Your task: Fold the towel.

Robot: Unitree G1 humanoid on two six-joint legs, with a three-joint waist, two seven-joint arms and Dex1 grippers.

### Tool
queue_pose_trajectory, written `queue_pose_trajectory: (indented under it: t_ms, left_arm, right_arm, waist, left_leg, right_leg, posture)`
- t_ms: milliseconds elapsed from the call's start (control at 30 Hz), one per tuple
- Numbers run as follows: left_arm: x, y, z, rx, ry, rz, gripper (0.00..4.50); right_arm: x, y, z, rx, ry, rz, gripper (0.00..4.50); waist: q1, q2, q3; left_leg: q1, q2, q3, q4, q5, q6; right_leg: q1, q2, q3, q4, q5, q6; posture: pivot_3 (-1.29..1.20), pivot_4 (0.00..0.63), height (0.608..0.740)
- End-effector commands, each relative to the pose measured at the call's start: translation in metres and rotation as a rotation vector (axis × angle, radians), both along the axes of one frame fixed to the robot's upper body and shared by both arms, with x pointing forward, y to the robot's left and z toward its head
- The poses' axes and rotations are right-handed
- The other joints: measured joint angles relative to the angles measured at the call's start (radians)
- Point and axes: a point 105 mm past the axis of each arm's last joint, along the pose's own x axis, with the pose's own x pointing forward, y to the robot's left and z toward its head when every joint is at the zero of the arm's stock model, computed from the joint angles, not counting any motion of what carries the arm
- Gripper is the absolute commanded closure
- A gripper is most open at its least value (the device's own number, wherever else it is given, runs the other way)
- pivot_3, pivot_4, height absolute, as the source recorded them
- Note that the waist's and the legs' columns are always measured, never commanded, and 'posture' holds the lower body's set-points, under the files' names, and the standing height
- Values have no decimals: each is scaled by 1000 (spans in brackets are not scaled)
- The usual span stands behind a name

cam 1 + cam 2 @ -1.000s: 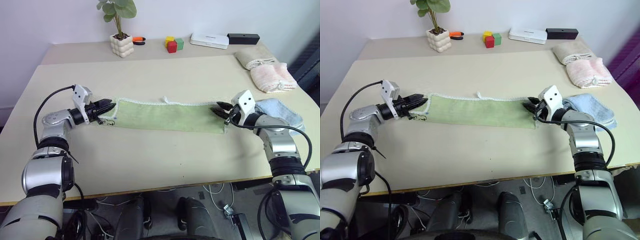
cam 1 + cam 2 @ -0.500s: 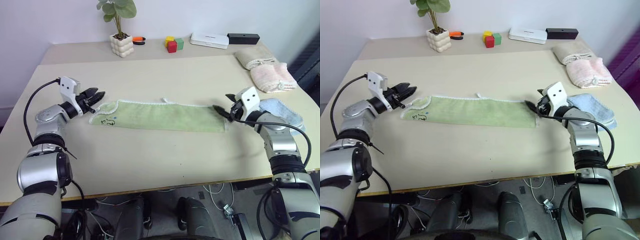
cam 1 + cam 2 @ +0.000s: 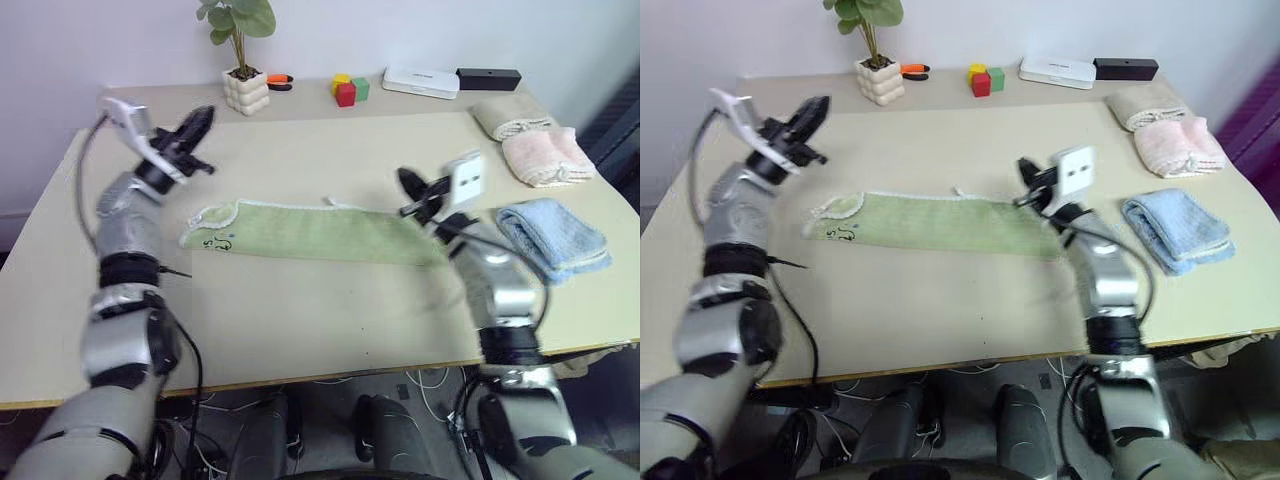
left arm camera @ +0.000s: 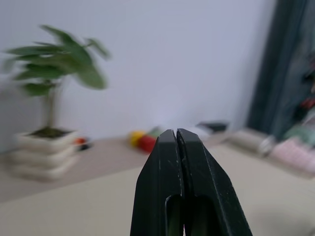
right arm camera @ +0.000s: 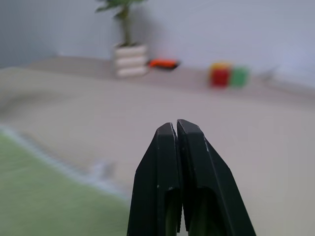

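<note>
Beige table (image 3: 330, 310), green towel (image 3: 320, 232) lying flat, left end effector (image 4: 177, 135) and right end effector (image 5: 175, 129) clenched empty, raised.

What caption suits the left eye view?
Both tools, left and right, shut and raised above the flat green towel.

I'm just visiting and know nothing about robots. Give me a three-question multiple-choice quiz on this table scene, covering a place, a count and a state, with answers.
1. Where does the light blue towel lie?
A. beside the plant
B. near the table's right edge
C. on the green towel

2. How many folded towels lie to the right?
A. one
B. three
C. five

3. How is the green towel?
A. spread out flat
B. rolled up
C. hanging off the table

Answers:
1 B, the light blue towel lies by the right edge of the table.
2 B, blue, pink towel and beige towel.
3 A, the green towel lies as a long strip.
</note>
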Motion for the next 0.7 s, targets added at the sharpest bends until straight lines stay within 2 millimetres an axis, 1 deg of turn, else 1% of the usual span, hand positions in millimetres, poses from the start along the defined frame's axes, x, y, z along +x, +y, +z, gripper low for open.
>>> queue_pose_trajectory:
  t_ms: [33, 100, 167, 233, 267, 300, 400, 467, 500, 600, 667, 700]
  left_arm:
    - [-10, -33, -6, -110, 57, -41, 4500]
    - [-15, -53, -30, -134, 130, -50, 4500]
    - [-22, -71, -55, -149, 204, -78, 4500]
    - [-25, -81, -74, -137, 246, -70, 4500]
    - [-24, -84, -82, -145, 279, -57, 4500]
    - [-22, -83, -89, -114, 285, -20, 4500]
    - [-12, -68, -104, -17, 303, 96, 4500]
    - [-2, -46, -115, -15, 370, 199, 4500]
    - [1, -36, -118, 0, 380, 244, 4500]
    - [8, -6, -123, -27, 434, 355, 4500]
    - [10, 8, -131, -36, 490, 402, 4500]
    - [10, 14, -130, -21, 480, 421, 4500]
  right_arm:
    - [5, -10, 2, 40, -3, -116, 4429]
    - [5, -4, -10, 5, 12, -130, 4429]
    - [5, 2, -17, 13, 27, -127, 4429]
    - [4, 4, -22, 7, 41, -134, 4429]
    - [4, 5, -25, 6, 47, -134, 4429]
    - [4, 5, -28, -12, 51, -134, 4429]
    - [5, -3, -39, -2, 91, -166, 4429]
    - [7, -16, -51, 2, 135, -221, 4429]
    - [7, -22, -55, 0, 151, -238, 4429]
    - [8, -35, -65, -5, 191, -275, 4429]
    - [10, -46, -68, -11, 202, -315, 4429]
    - [10, -50, -68, -5, 204, -330, 4429]
  waist:
    - [-2, 0, 0]
    - [-4, 0, 0]
    - [-6, 0, 0]
    - [-7, 0, 0]
    - [-7, 0, 0]
    - [-7, 0, 0]
    - [-6, 0, 0]
    - [-5, 0, 0]
    - [-4, 0, 0]
    - [-3, 0, 0]
    - [-2, -1, -1]
    - [-2, -1, -1]
  left_leg:
    - [0, 0, 0, 0, 0, 0]
    - [1, 0, 0, 0, 0, 1]
    - [3, 0, 0, -1, 0, 0]
    - [3, 0, 1, -1, 0, -1]
    - [3, 0, 0, -1, 0, -1]
    - [3, 1, 0, -1, 1, -1]
    - [3, 1, 0, -1, 0, -1]
    - [3, 2, -1, -1, -1, 0]
    - [3, 2, -1, -1, -1, 0]
    - [3, 2, -1, -1, 0, 0]
    - [3, 2, -1, -1, 0, 0]
    - [3, 2, -1, -1, 0, 0]
  right_leg:
    - [0, 0, 1, -1, 0, 1]
    - [1, 0, 1, -1, 1, 1]
    - [1, 0, 1, -2, 1, 1]
    - [1, 2, 1, -2, 1, 1]
    - [1, 2, 1, -1, 1, 1]
    - [1, 3, 1, -1, 1, 1]
    - [1, 3, 1, -1, 1, 0]
    - [1, 3, 1, -1, 1, 0]
    - [1, 3, 1, -1, 1, 0]
    - [1, 2, 1, -2, 1, 0]
    - [1, 2, 1, -2, 1, 0]
    - [2, 2, 1, -2, 1, 0]
  posture:
    - [0, 150, 740]
    - [0, 150, 740]
    - [0, 150, 740]
    - [0, 150, 740]
    - [0, 150, 740]
    - [0, 150, 740]
    - [0, 150, 740]
    - [0, 150, 740]
    - [0, 150, 740]
    - [0, 150, 740]
    - [0, 150, 740]
    - [0, 150, 740]
